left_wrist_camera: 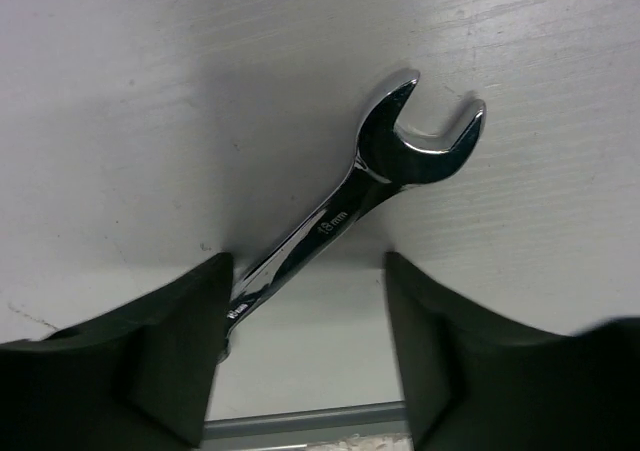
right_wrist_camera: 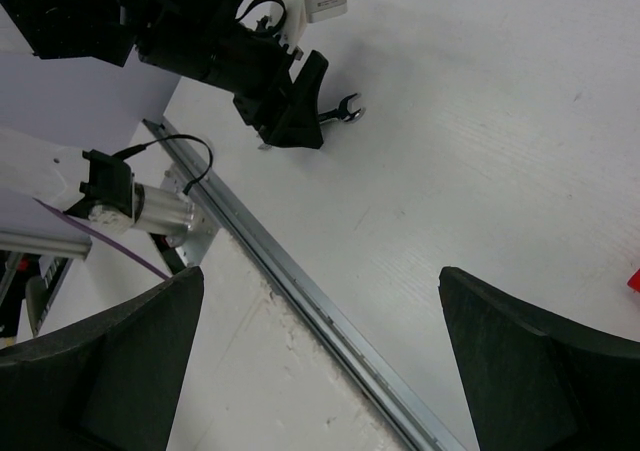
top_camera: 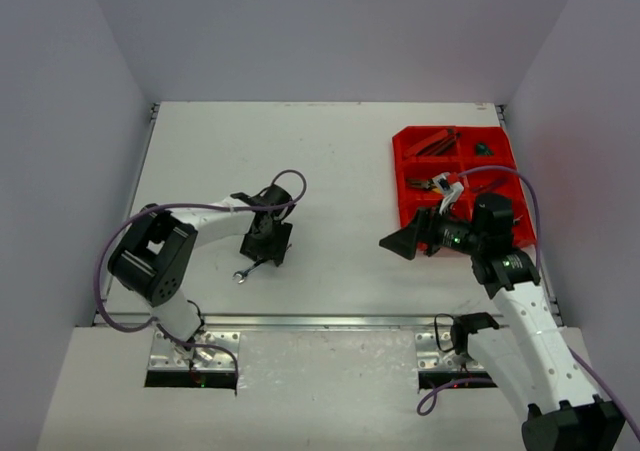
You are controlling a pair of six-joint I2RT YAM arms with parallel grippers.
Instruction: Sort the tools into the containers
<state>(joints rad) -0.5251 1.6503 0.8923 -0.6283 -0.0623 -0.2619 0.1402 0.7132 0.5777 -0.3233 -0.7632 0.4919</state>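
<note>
The silver open-end wrench (left_wrist_camera: 335,216) lies diagonally between the left gripper's (left_wrist_camera: 308,306) parted, unclamped jaws, near the worktop's front edge.

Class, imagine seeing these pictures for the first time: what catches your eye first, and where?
The bright red tray stands out at the far right of the table, a few tools already in it. Next comes the shiny silver wrench, alone at the near left, with the left gripper open astride its shaft.
</note>
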